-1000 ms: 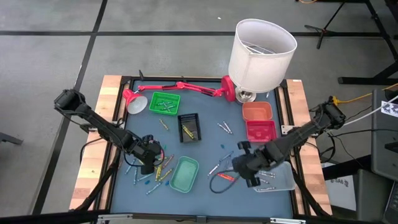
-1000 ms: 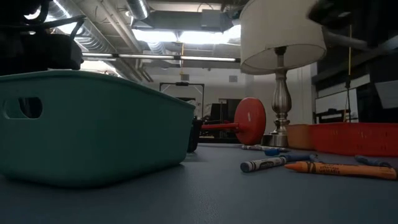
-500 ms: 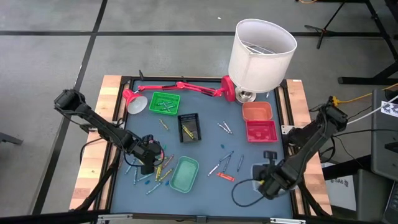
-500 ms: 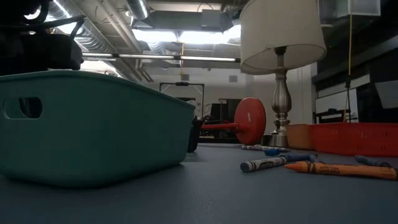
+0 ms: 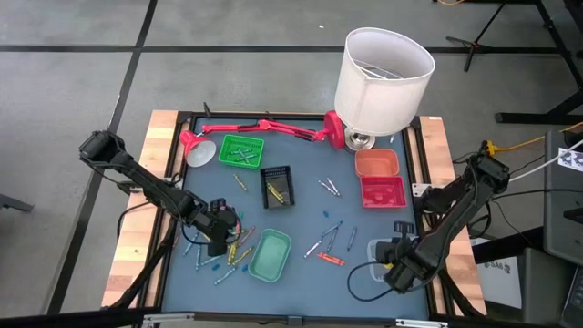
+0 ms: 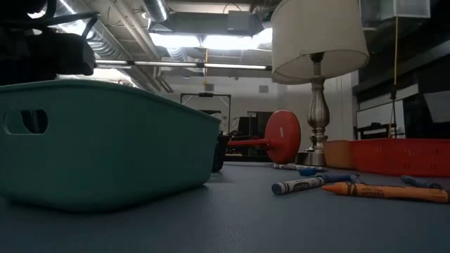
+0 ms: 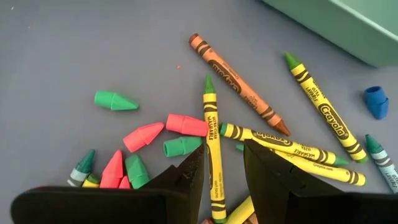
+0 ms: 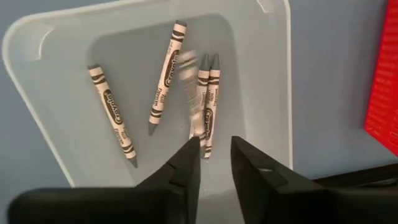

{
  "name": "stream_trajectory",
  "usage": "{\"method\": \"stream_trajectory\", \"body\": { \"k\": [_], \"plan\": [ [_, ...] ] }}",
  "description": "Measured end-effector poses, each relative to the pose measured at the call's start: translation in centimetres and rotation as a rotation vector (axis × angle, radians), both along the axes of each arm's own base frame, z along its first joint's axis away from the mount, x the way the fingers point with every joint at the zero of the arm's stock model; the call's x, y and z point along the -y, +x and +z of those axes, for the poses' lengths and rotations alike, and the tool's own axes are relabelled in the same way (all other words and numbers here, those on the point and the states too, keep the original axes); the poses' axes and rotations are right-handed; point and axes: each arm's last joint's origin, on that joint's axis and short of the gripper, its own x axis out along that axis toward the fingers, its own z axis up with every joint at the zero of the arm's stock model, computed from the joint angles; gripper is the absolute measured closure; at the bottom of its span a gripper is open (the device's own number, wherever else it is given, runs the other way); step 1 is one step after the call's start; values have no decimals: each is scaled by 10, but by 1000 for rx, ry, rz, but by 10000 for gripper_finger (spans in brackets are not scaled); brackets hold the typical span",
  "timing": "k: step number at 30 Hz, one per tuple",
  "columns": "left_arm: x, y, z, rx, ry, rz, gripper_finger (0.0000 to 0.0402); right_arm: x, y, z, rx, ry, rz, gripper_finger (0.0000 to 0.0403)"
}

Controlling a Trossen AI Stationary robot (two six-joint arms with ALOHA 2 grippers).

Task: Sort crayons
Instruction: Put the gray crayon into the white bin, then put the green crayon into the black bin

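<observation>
Grey crayons (image 8: 163,78), four, in clear tray (image 8: 56,118)

The surface (image 5: 301,210) is a matt grey-blue sheet with a faint leathery grain, edged by pale bare wood (image 5: 132,246). The crayons (image 7: 213,155) are waxy sticks in printed paper wrappers with a dull sheen; some lie in a clear tray (image 8: 74,93) of frosted, smooth plastic, while the green tray (image 6: 105,140) looks like matt moulded plastic. The lamp (image 6: 320,42) has a cream shade, probably cloth, on a shiny turned metal stem, and the left claw (image 7: 224,180) has matt black fingers.
</observation>
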Motion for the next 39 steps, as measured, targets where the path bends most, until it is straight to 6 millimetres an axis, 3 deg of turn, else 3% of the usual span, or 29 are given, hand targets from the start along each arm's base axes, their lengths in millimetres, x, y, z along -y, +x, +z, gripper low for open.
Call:
{"method": "stream_trajectory", "body": {
  "k": [8,21,34,39],
  "plan": [
    [5,-3,-3,-15,9,-29,305,0,0,0,0,1,0,282],
    [11,0,-25,-116,79,-45,305,0,1,0,11,-2,3,281],
    [11,0,-26,-107,110,-40,305,0,1,0,20,-5,10,281],
    [10,0,-27,-104,126,-57,319,2,4,0,107,-74,22,281]
  ]
}}
